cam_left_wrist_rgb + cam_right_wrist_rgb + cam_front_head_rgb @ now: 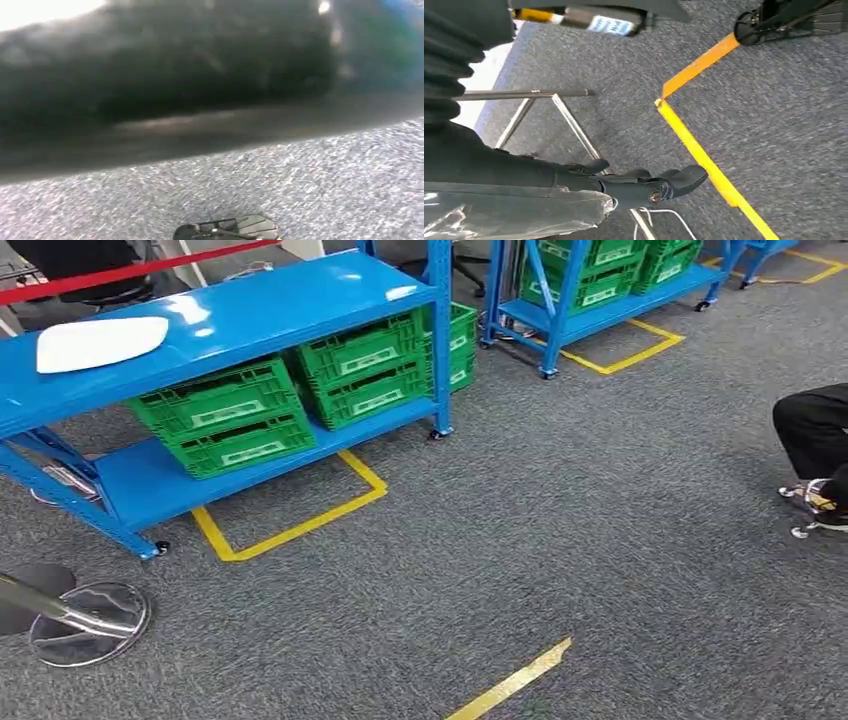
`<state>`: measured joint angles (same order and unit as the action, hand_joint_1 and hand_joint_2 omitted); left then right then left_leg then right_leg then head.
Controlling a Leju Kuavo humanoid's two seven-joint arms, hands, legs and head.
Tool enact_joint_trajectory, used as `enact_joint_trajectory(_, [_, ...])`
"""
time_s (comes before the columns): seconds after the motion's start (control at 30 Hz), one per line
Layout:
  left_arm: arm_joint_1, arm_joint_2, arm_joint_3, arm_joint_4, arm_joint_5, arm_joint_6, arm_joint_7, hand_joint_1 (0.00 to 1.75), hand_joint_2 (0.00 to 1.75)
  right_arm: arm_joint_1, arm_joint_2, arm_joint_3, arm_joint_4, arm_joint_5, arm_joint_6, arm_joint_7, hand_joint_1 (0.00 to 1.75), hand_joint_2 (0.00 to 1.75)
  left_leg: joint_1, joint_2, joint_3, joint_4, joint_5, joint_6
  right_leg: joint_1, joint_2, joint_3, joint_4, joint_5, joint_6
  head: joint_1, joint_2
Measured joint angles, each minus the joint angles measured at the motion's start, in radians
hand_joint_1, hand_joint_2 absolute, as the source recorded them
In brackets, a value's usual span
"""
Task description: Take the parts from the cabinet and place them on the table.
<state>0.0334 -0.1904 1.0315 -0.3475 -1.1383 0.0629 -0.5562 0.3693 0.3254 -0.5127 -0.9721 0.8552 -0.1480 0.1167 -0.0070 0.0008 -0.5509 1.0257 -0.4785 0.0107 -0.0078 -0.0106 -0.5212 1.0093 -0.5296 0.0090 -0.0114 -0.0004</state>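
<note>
Right hand (644, 187) open and empty, clear plastic wrapping against the arm | left hand: blurred, fingers' state indiscernible | blue cabinet (200, 310) cut off.

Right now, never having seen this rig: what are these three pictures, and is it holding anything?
It is a two-legged humanoid robot with two arms, each ending in a hand. The wide picture comes from its head, looking forward and down at a grey carpet. There stands a blue rack with green crates on its lower shelf and a flat white part on top. A person is at the right edge.

The other two pictures come from cameras at the wrists, so they look turned. In the right wrist picture the right hand hangs above yellow floor tape, with clear plastic wrapping lying against it; it is open and empty. The left wrist picture is a dark blur over the carpet, too unclear to read.
</note>
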Motion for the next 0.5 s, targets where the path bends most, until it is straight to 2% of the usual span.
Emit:
enact_joint_trajectory(0.07, [-0.004, 0.003, 0.000, 0.007, -0.006, -0.001, -0.005, 0.00, 0.00, -0.009, 0.000, -0.015, 0.016, 0.013, 0.002, -0.004, 0.00, 0.00, -0.003, -0.001, 0.002, -0.020, -0.012, 0.006, -0.003, -0.004, -0.001, -0.007, 0.003, 0.011, 0.001, 0.000])
enact_joint_trajectory(0.1, [-0.002, 0.003, 0.001, 0.008, -0.007, -0.001, -0.005, 0.00, 0.00, -0.011, 0.000, -0.018, 0.021, 0.019, 0.002, -0.006, 0.00, 0.00, -0.001, -0.002, 0.000, -0.030, -0.013, 0.013, -0.003, -0.007, 0.004, 0.016, 0.024, 0.022, -0.002, 0.000])
enact_joint_trajectory(0.13, [0.000, 0.003, 0.001, 0.012, -0.008, -0.001, -0.006, 0.00, 0.00, -0.014, 0.000, -0.024, 0.026, 0.028, 0.001, -0.009, 0.00, 0.00, 0.003, -0.006, 0.012, -0.036, -0.012, 0.022, -0.003, -0.008, 0.009, 0.018, 0.026, 0.027, -0.002, 0.000])
enact_joint_trajectory(0.2, [0.003, 0.004, 0.002, 0.017, -0.015, -0.001, -0.008, 0.00, 0.00, -0.021, 0.000, -0.037, 0.033, 0.044, 0.017, -0.018, 0.00, 0.00, 0.007, -0.004, 0.029, -0.044, -0.009, 0.027, -0.004, -0.001, -0.020, 0.072, -0.018, 0.030, 0.003, 0.000])
enact_joint_trajectory(0.27, [0.000, 0.004, 0.002, 0.020, -0.017, 0.000, -0.010, 0.00, 0.00, -0.024, -0.001, -0.065, 0.033, 0.068, 0.073, -0.032, 0.00, 0.00, 0.005, -0.004, 0.031, -0.043, -0.012, 0.031, -0.005, 0.007, -0.101, 0.222, -0.094, 0.039, 0.003, 0.000])
enact_joint_trajectory(0.3, [0.000, 0.004, 0.002, 0.022, -0.019, 0.000, -0.011, 0.00, 0.00, -0.022, -0.001, -0.075, 0.034, 0.071, 0.081, -0.035, 0.00, 0.00, 0.004, -0.004, 0.033, -0.042, -0.015, 0.030, -0.005, 0.007, -0.140, 0.284, -0.117, 0.042, 0.004, 0.000])
enact_joint_trajectory(0.33, [0.001, 0.004, 0.003, 0.025, -0.019, 0.000, -0.011, 0.00, 0.00, -0.021, -0.001, -0.085, 0.034, 0.075, 0.085, -0.035, 0.00, 0.00, 0.004, -0.005, 0.038, -0.042, -0.019, 0.029, -0.005, 0.007, -0.158, 0.304, -0.113, 0.045, 0.003, 0.000])
enact_joint_trajectory(0.37, [0.003, 0.004, 0.003, 0.026, -0.019, 0.000, -0.011, 0.00, 0.00, -0.019, -0.001, -0.092, 0.034, 0.077, 0.087, -0.035, 0.00, 0.00, 0.005, -0.006, 0.045, -0.042, -0.023, 0.027, -0.005, 0.007, -0.154, 0.279, -0.084, 0.048, 0.004, 0.000])
enact_joint_trajectory(0.4, [0.004, 0.004, 0.003, 0.028, -0.019, 0.000, -0.011, 0.00, 0.00, -0.018, -0.001, -0.098, 0.034, 0.079, 0.088, -0.036, 0.00, 0.00, 0.006, -0.008, 0.054, -0.042, -0.028, 0.023, -0.005, 0.007, -0.131, 0.218, -0.038, 0.048, 0.004, 0.000])
enact_joint_trajectory(0.43, [0.004, 0.003, 0.003, 0.029, -0.019, 0.000, -0.011, 0.00, 0.00, -0.018, -0.001, -0.105, 0.034, 0.079, 0.090, -0.037, 0.00, 0.00, 0.008, -0.009, 0.065, -0.041, -0.036, 0.018, -0.006, 0.007, -0.092, 0.124, 0.022, 0.048, 0.004, 0.000])
enact_joint_trajectory(0.47, [0.003, 0.002, 0.003, 0.030, -0.019, 0.000, -0.012, 0.00, 0.00, -0.018, -0.001, -0.108, 0.034, 0.079, 0.090, -0.037, 0.00, 0.00, 0.009, -0.009, 0.074, -0.041, -0.044, 0.013, -0.008, 0.007, -0.057, 0.035, 0.068, 0.045, 0.004, 0.000])
enact_joint_trajectory(0.5, [0.002, 0.003, 0.003, 0.031, -0.019, 0.000, -0.013, 0.00, 0.00, -0.020, -0.001, -0.112, 0.035, 0.079, 0.092, -0.038, 0.00, 0.00, 0.006, -0.009, 0.080, -0.039, -0.049, 0.007, -0.003, 0.012, -0.052, 0.030, 0.032, 0.040, 0.003, 0.000])
